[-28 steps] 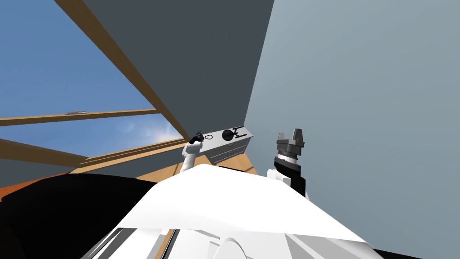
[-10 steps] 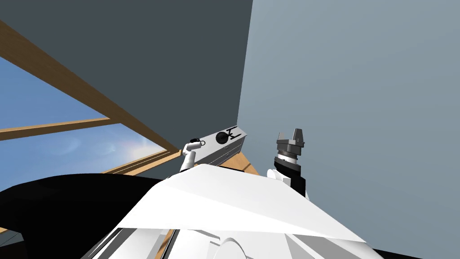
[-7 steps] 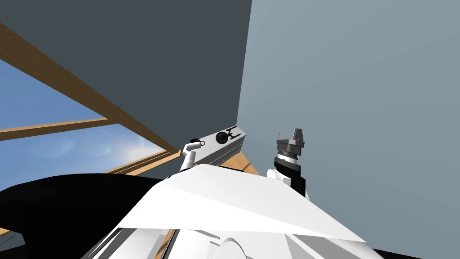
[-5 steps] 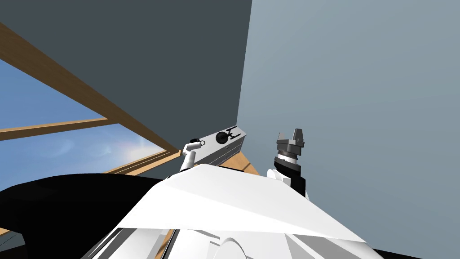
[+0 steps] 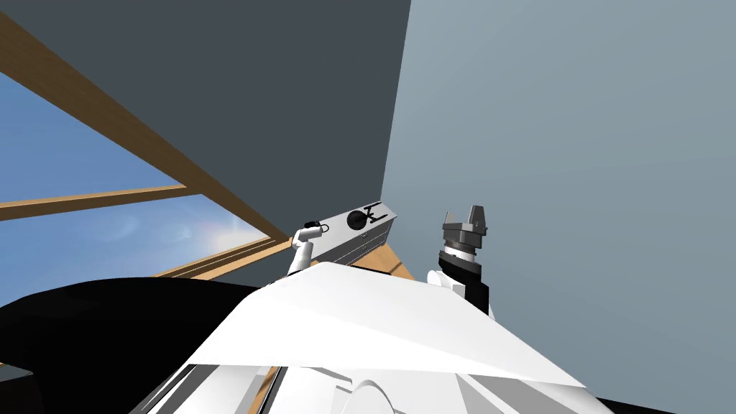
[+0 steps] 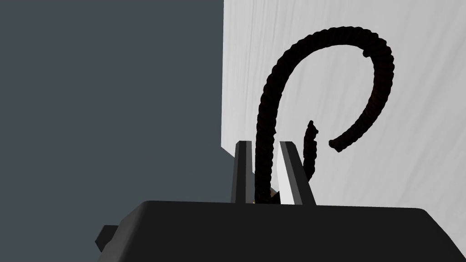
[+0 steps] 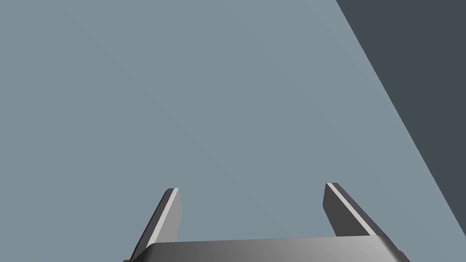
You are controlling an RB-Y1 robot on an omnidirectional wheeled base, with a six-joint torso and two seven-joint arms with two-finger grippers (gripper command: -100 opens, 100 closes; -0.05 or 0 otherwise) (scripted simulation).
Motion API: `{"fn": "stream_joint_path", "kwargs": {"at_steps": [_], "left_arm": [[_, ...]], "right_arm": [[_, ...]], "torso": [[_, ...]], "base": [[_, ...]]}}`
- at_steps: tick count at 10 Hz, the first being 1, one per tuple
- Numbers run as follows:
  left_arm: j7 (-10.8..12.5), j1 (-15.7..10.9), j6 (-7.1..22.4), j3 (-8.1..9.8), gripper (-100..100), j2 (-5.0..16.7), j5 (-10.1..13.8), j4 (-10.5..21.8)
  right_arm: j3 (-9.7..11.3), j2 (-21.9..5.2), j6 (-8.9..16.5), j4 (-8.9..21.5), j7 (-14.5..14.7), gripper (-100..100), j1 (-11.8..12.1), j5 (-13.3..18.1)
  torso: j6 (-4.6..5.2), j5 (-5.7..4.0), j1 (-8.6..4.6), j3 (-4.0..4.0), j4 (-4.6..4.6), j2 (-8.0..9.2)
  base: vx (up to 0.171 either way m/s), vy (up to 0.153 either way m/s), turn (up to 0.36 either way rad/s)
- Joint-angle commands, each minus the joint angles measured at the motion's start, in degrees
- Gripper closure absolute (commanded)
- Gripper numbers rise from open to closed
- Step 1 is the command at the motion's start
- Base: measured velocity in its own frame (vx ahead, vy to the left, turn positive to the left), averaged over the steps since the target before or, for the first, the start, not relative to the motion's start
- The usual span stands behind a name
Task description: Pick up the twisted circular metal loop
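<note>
Δ since 2.8 s ago | my head camera shifts | window (image 5: 86, 144) sits further left | white surface (image 5: 338, 227) appears more edge-on

The right gripper (image 7: 251, 187) is open: its two thin, blade-like fingers (image 7: 166, 218) rise from the grey body (image 7: 264, 250) that lies along the near edge, with about a third of the picture's width between them. Each finger is dark grey on its broad face, with a pale strip down one edge. They lean slightly toward each other at the tips, so the gap is narrowest at the top, and they stay apart from one another along their whole visible length.
</note>
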Motion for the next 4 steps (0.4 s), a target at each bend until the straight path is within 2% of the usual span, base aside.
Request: {"fn": "stream_joint_path", "kwargs": {"at_steps": [1,2,3,4], "left_arm": [[-0.86,0.6,1.33,-0.87,100,-0.38,0.72,-2.01],[-1.35,1.0,2.1,-1.41,100,-0.64,1.15,-3.32],[-1.01,0.7,1.64,-1.02,100,-0.36,0.92,-2.45],[-1.11,0.72,1.8,-1.08,0,-0.38,0.97,-2.57]], "right_arm": [[0.0,0.0,0.0,0.0,0.0,0,0.0,0.0],[0.0,0.0,0.0,0.0,0.0,0,0.0,0.0],[0.0,0.0,0.0,0.0,0.0,0,-0.01,0.0],[0.0,0.0,0.0,0.0,0.0,0,-0.01,0.0]], "torso": [[0.0,0.0,0.0,0.0,0.0,0.0],[0.05,-0.01,-0.05,0.0,0.01,-0.01],[0.08,-0.01,-0.07,-0.01,0.01,-0.02],[0.1,0.01,0.02,0.0,0.01,0.0]], "base": [[0.026,-0.045,0.156],[0.023,-0.042,0.115],[0.01,-0.02,0.022],[0.0,0.0,0.0]]}}
